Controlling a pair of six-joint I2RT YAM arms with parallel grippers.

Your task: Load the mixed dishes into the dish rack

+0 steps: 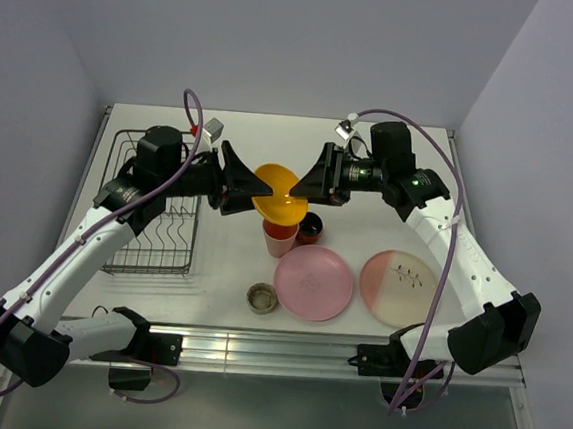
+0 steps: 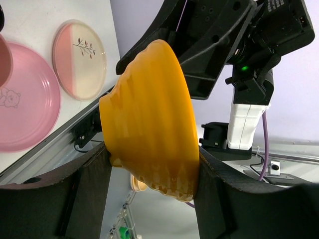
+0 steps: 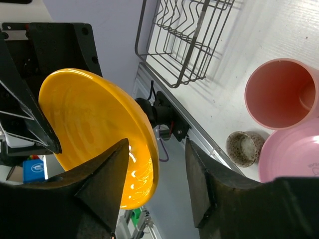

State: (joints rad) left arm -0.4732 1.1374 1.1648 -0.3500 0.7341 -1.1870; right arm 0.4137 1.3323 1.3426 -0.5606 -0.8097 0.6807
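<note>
The left gripper [image 1: 252,184] clamps the orange-yellow bowl [image 1: 279,190] on edge above the bench's [image 1: 274,133] middle, over the pink tumbler [image 1: 278,240]. The right gripper [image 1: 305,182] is spread wide at its rim. The dish rack [image 1: 147,269] sits by the left edge.

white table [image 1: 273,138], pale lavender walls [image 1: 282,33] on three sides, silver rail [image 1: 274,352] along near table edge

Left tool [image 2: 152,181] clamps the orange-yellow bowl [image 2: 149,124], which is tilted on edge with one finger against each side. Right tool [image 2: 172,62] straddles the bowl's upper rim; contact there undetermined. On the tabletop [image 2: 50,15] below lie the pink plate [image 2: 25,114] and, just beside it, the pink-and-cream plate [image 2: 79,57].
</note>
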